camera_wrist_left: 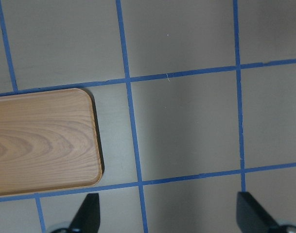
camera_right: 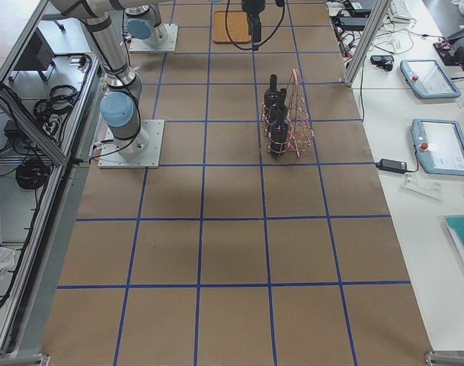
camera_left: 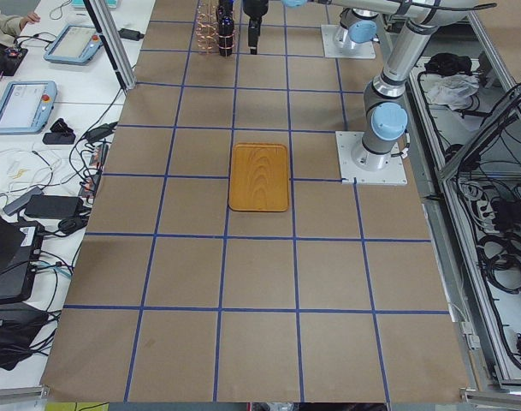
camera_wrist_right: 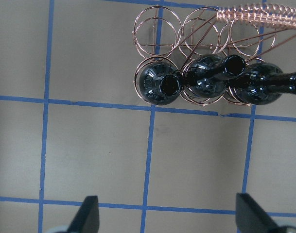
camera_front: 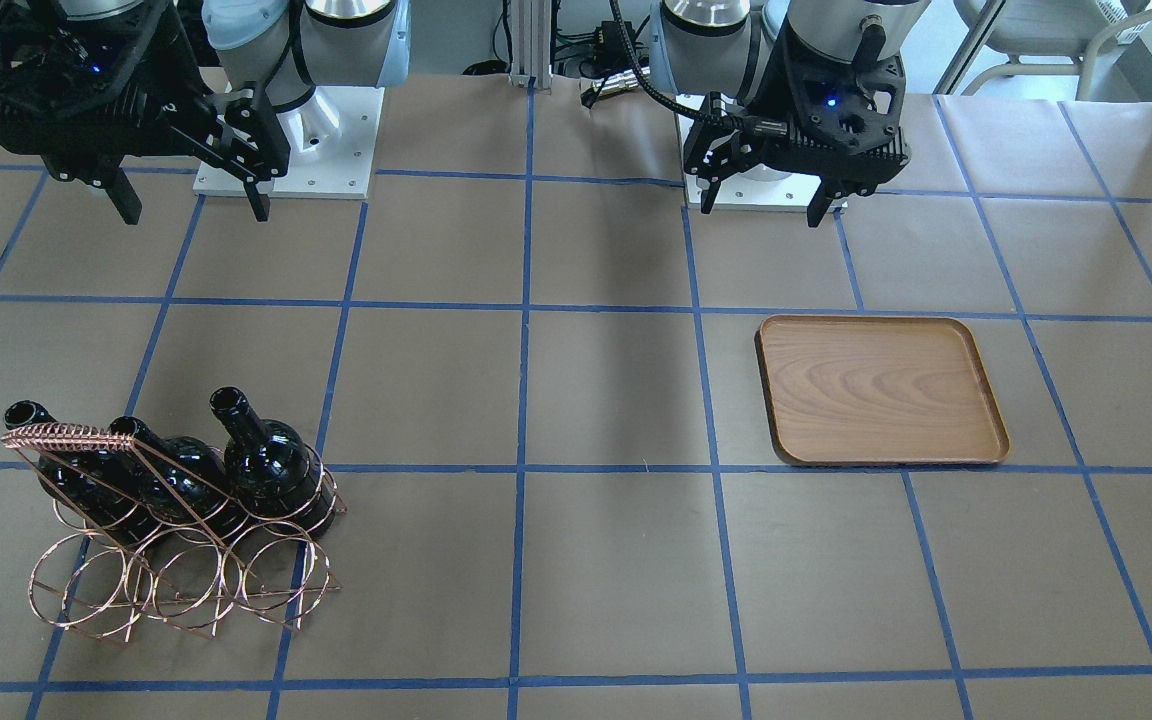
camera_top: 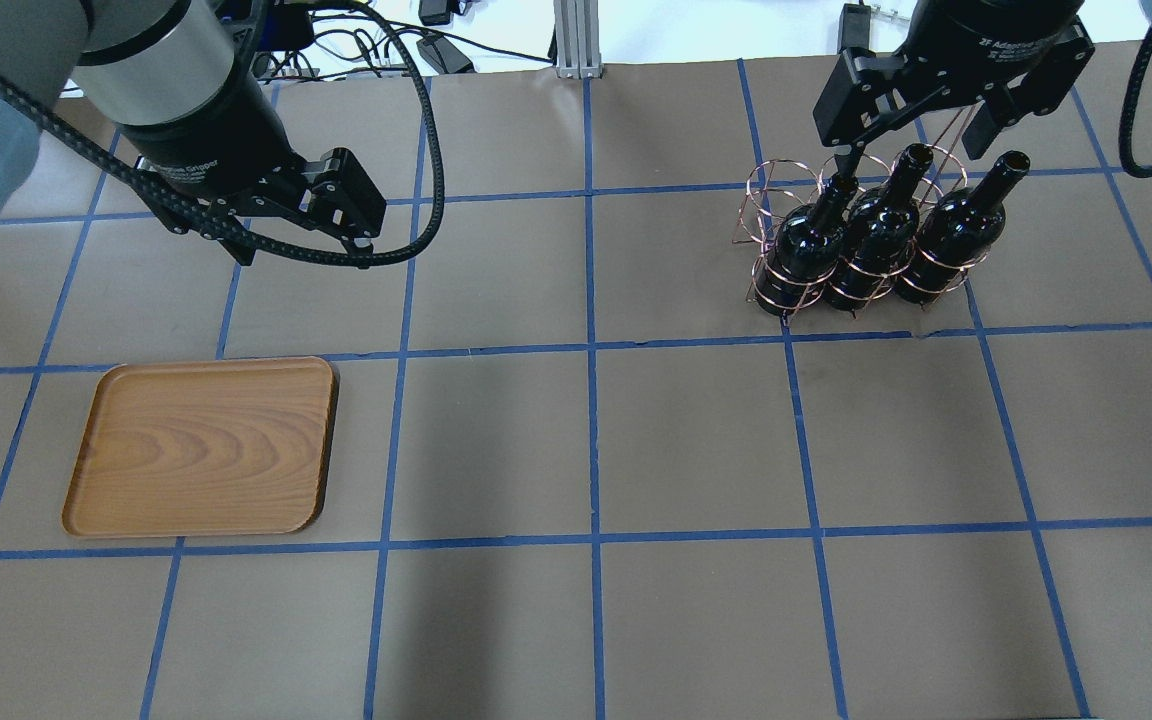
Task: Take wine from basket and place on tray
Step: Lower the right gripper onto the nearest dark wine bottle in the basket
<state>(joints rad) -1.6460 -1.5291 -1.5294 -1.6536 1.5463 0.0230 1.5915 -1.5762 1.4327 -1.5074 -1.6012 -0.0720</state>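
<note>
Overhead exterior view: a tabletop (camera_top: 636, 440) covered with brown paper and crossed by blue tape lines (camera_top: 591, 345), with both arms above it.
Basket: the copper wire basket (camera_front: 186, 570) stands on the robot's right half of the tabletop, closer to the operators' long edge than to the robot's edge. Its coiled handle (camera_front: 66, 435) is on top.
Wine bottles: three dark wine bottles (camera_top: 871, 245) stand neck up, side by side, in the row of rings nearer to the robot. Nothing holds them.
Tray: the wooden tray (camera_top: 206, 450) lies flat on the robot's left half, about midway between the two long edges and well apart from the basket.
Left pincer: the left pincer (camera_top: 301, 252) hangs above the tabletop, beside the tray, on the side toward the basket. Its fingers (camera_wrist_left: 89, 211) are wide apart and grip nothing.
Right pincer: the right pincer (camera_front: 193, 208) hangs high, on the robot's side of the basket. Its fingers (camera_wrist_right: 89, 213) are wide apart; in the wrist view the bottle mouths are beyond the tips, not between them.
</note>
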